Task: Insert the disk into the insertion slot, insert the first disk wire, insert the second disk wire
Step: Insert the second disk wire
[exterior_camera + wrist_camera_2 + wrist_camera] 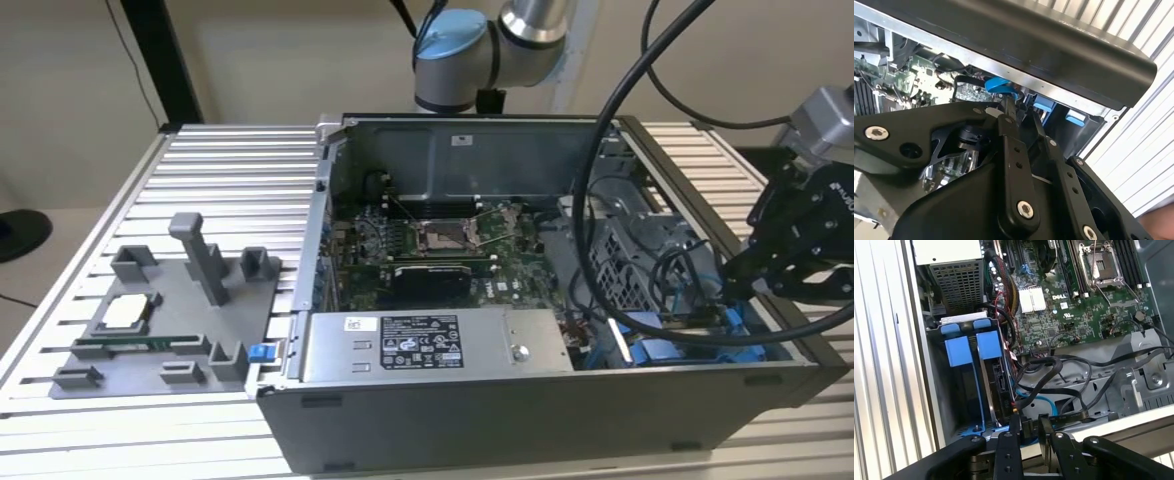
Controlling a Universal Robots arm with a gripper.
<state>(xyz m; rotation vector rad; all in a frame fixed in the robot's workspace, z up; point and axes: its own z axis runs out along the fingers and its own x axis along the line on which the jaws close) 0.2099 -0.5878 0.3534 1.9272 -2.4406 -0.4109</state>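
1. Wall: plain beige, running behind your table.
2. Post: 1 black upright at the table's far corner, on the exterior view's left.
3. Table: silver ribbed top of parallel slats, which you also see in the second wrist view.
4. Floor: pale beige, past the table's edge on the exterior view's left.
5. Dark round object: on that floor, cut off at the picture's edge, so you cannot tell what it is.
6. Light: soft and even, with a pale sheen along the slats.
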